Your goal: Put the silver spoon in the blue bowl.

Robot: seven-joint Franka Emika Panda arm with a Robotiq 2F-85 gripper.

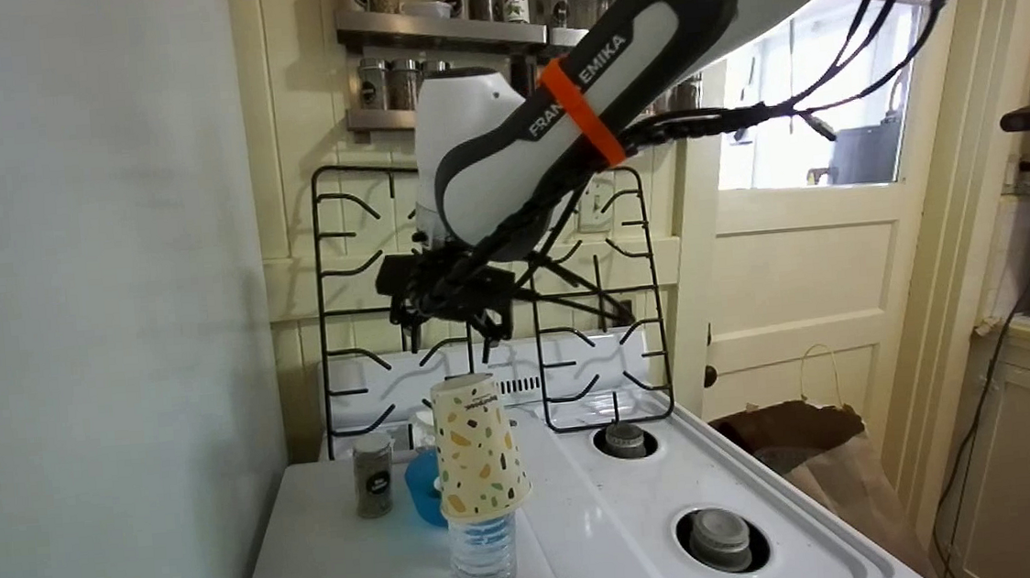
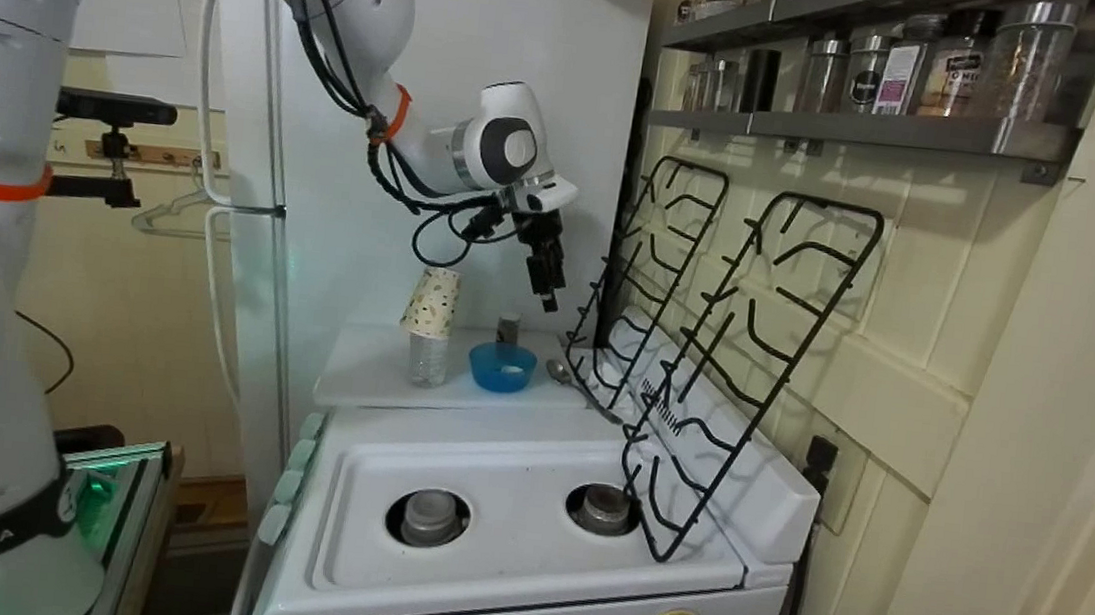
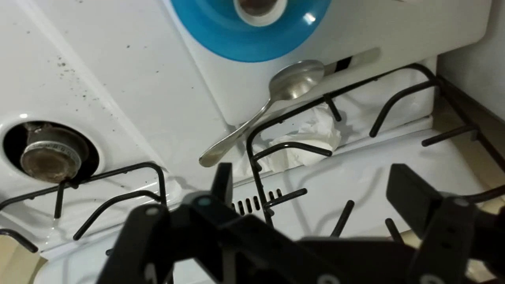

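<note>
The silver spoon (image 3: 296, 81) lies on the white stove top beside the blue bowl (image 3: 256, 47), with its handle running toward a leaning grate. It also shows in an exterior view (image 2: 559, 372), and I cannot see it in the exterior view from the front. The blue bowl appears in both exterior views (image 1: 423, 491) (image 2: 501, 373), partly behind a cup in one of them. A small white round thing with a brown middle sits in it. My gripper (image 3: 311, 181) is open and empty, above the back of the stove near the grates. It also shows in both exterior views (image 1: 451, 340) (image 2: 548, 303).
A patterned paper cup (image 1: 477, 453) stands upside down over a clear bottle (image 1: 484, 562). A spice jar (image 1: 373, 475) stands by the bowl. Two black grates (image 2: 750, 397) lean against the wall. Crumpled white paper (image 3: 311, 138) lies behind a grate. Burner caps (image 2: 432, 517) stick up.
</note>
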